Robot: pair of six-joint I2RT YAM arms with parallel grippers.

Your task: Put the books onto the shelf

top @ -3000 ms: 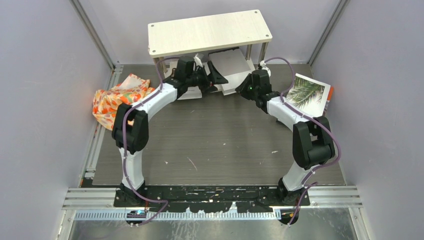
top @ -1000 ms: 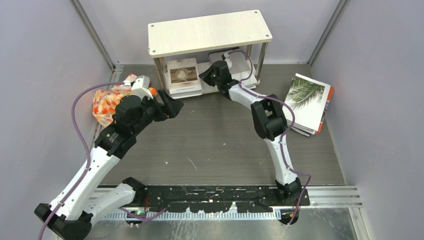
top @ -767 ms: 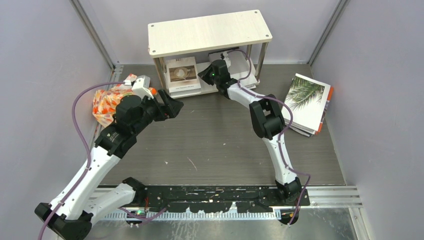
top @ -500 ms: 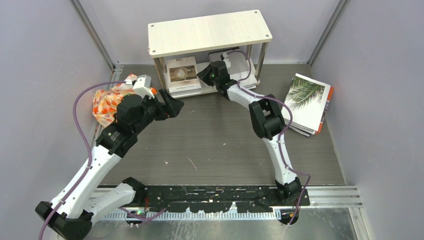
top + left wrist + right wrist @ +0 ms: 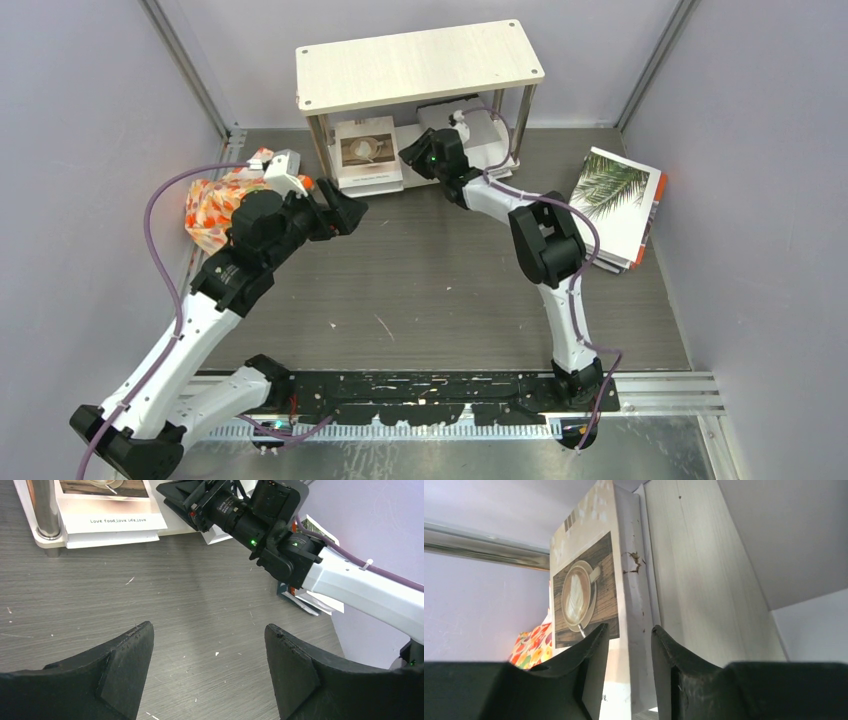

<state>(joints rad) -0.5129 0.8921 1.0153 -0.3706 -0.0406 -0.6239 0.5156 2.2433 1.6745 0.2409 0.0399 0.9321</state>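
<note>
The shelf (image 5: 420,65) stands at the back of the table. A beige coffee-cup book (image 5: 365,152) lies on its lower board, left side, sticking out at the front. A grey-white book (image 5: 480,128) lies beside it on the right. My right gripper (image 5: 410,150) is at the coffee-cup book's right edge. In the right wrist view that gripper (image 5: 630,635) is open, its fingers parted on either side of the book's edge (image 5: 636,605). A palm-leaf book (image 5: 612,190) tops a stack at the table's right. My left gripper (image 5: 209,640) hangs open over bare table.
An orange-and-white floral cloth (image 5: 225,200) is bunched at the left edge of the table. The shelf's metal leg (image 5: 45,510) stands just left of the coffee-cup book. Grey walls enclose the table on three sides.
My right gripper, shut on the coffee-cup book a second ago, has opened and drawn back slightly. The book lies on the lower board. The left arm has moved back from the shelf and is now still.
</note>
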